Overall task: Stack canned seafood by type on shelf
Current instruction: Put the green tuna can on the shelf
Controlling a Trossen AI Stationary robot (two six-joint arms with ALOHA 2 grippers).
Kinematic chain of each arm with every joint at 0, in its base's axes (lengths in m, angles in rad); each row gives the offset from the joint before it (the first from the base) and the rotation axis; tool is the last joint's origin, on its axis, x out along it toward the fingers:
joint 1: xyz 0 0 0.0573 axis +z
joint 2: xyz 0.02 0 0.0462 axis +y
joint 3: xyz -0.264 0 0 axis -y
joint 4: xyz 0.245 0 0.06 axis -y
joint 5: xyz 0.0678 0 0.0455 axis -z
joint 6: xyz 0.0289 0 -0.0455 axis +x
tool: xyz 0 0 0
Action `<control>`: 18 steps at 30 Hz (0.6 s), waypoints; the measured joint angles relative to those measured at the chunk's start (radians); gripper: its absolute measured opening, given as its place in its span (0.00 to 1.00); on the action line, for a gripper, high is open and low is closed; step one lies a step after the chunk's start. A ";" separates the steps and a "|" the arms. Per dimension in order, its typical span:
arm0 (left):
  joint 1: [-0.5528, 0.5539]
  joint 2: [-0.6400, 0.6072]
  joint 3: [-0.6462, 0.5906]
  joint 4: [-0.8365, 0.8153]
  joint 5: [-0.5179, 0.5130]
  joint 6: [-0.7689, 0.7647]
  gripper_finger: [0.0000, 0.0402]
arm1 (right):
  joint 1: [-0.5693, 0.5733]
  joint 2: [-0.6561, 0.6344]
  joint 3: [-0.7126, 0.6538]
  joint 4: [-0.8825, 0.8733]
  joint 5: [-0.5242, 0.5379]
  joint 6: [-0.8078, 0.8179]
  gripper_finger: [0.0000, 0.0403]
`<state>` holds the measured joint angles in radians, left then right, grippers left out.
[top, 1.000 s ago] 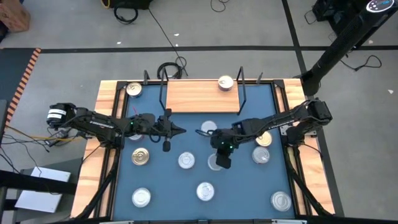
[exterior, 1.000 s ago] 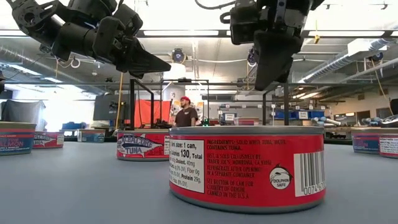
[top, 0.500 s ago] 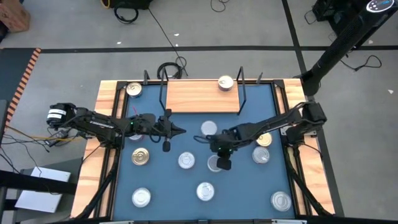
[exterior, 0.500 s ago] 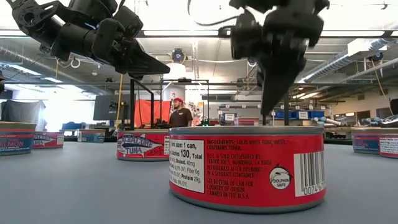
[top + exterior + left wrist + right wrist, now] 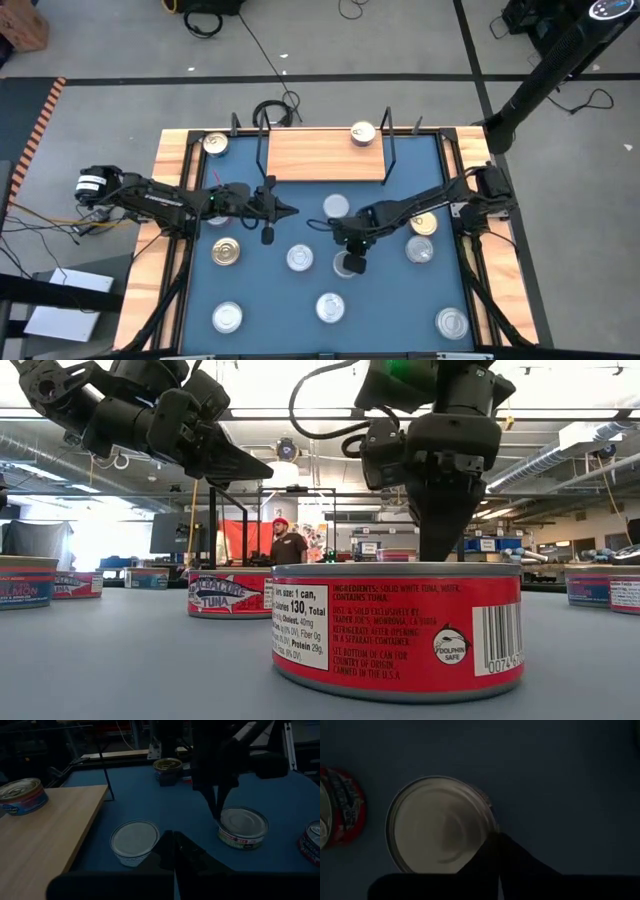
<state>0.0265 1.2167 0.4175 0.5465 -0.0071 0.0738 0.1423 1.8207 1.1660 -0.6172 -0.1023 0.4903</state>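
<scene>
From high above, I see my right claw (image 5: 349,262) hanging over one tin (image 5: 346,263) near the middle of the blue tabletop (image 5: 270,300), and its fingers look pressed together, holding nothing. My left claw (image 5: 283,209) waits over the tabletop just in front of the shelf (image 5: 310,155), and its fingers look pressed together too. Only one can (image 5: 362,133) sits on the shelf, by the right wire upright, so most of the job is not done. The other tins are spread around the tabletop, with two at the right sitting right against each other. From the low camera, I see a big red tuna can (image 5: 398,628) up close, and the right claw (image 5: 440,545) points straight down behind it, closed to a tip. From the left wrist, I see a pale tin (image 5: 134,841) close by beside the shelf board (image 5: 45,840), and the right arm's tip comes down at the edge of a red-sided tin (image 5: 242,827). From the right wrist, a shiny round lid (image 5: 440,824) lies right under me. I think these tins are hard, a bit heavy and slippery on top, so I should open the fingers and pinch the round sides, not the lid.
</scene>
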 joint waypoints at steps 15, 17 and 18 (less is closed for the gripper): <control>-0.002 0.000 0.000 -0.009 0.000 -0.001 0.00 | -0.076 0.009 -0.015 -0.073 -0.043 0.076 0.01; -0.002 0.000 0.000 -0.011 0.000 -0.001 0.00 | -0.079 0.010 -0.026 -0.076 -0.045 0.075 0.01; -0.002 0.000 0.000 -0.012 0.000 -0.001 0.00 | -0.080 0.011 -0.031 -0.078 -0.045 0.071 0.01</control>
<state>0.0250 1.2167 0.4179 0.5349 -0.0071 0.0731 0.0628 1.8313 1.1345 -0.6951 -0.1473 0.5609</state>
